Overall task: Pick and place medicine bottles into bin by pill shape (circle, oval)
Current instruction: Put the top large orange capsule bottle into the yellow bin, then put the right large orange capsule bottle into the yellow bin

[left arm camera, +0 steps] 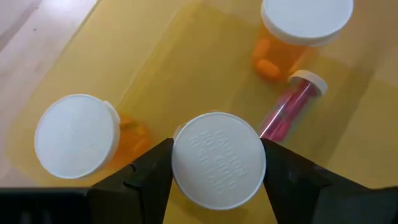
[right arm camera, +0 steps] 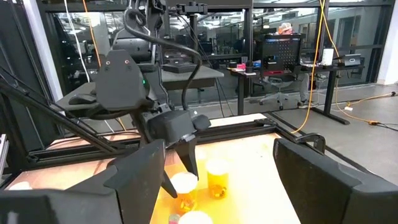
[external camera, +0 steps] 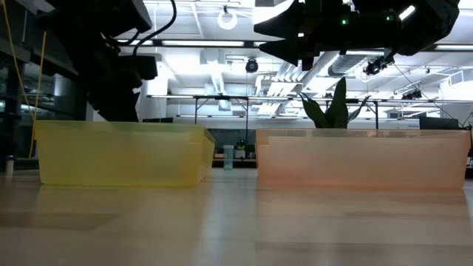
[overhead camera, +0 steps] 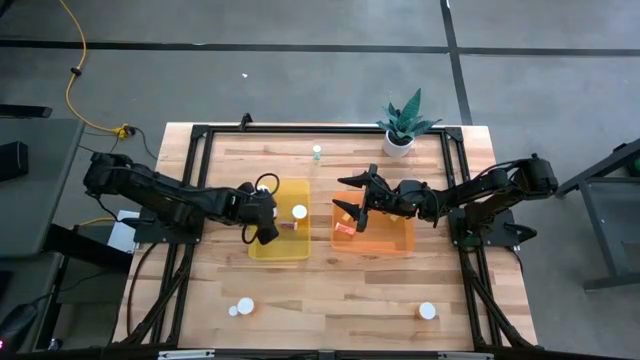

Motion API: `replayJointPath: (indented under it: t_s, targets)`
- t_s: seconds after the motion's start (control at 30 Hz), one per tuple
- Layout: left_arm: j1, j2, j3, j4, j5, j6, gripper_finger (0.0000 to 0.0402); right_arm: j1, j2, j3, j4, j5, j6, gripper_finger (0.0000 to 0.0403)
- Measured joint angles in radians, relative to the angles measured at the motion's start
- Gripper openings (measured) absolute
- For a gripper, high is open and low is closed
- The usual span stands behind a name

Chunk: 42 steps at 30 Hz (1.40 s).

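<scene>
My left gripper [left arm camera: 217,155] reaches down into the yellow bin [overhead camera: 285,250], shut on a medicine bottle with a white cap [left arm camera: 217,160]. Three more bottles are in that bin. Two amber ones with white caps [left arm camera: 76,144] [left arm camera: 305,25] stand upright. A small clear one with pink pills [left arm camera: 292,106] lies on its side. My right gripper [overhead camera: 350,198] hangs open and level over the orange bin [overhead camera: 385,240], holding nothing. Loose bottles stand on the table at the far middle [overhead camera: 316,152], near left [overhead camera: 245,306] and near right [overhead camera: 427,311]. My left gripper pinches the bottle's round white cap [left arm camera: 186,163] between its two fingers [left arm camera: 152,168], one on each side of the rim. The fingers slant down from the table's left. The bottle stands upright under the cap. I cannot see whether its base touches the bin floor.
A white plant pot [overhead camera: 398,143] with a green plant stands at the far right of the table. The two bins sit side by side mid-table with a narrow gap between them. Black frame rails [overhead camera: 190,180] run along the table's edges.
</scene>
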Motion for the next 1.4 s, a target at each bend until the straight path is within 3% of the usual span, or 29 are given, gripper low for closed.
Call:
replayJointPath:
  t_s: [0.4,0.6,0.7,0.83,1.0,1.17,1.4]
  targets:
    - [0.000,-0.027,0.038,-0.013,-0.008,0.084,0.0288,0.000,0.000,0.000,-0.002,0.000,0.000,0.0291]
    - [-0.006,-0.126,0.142,-0.089,-0.067,0.160,0.0297,0.000,0.000,0.000,-0.007,0.000,0.000,0.0291]
    - [-0.032,-0.220,0.138,0.007,-0.102,0.245,0.0295,0.000,0.000,0.000,-0.010,0.000,-0.001,0.0291]
    - [-0.072,-0.351,0.044,0.292,-0.088,0.370,0.0294,0.000,0.000,0.000,-0.012,0.000,-0.002,0.0291]
    - [-0.067,-0.463,-0.133,0.644,0.032,0.502,0.0294,0.000,0.000,0.000,-0.012,0.000,0.001,0.0291]
    - [-0.031,-0.514,-0.252,0.740,0.119,0.518,0.0294,0.000,0.000,0.000,-0.016,0.000,0.012,0.0291]
    - [0.007,-0.528,-0.269,0.779,0.138,0.521,0.0294,0.000,0.000,0.000,-0.017,0.000,-0.008,0.0291]
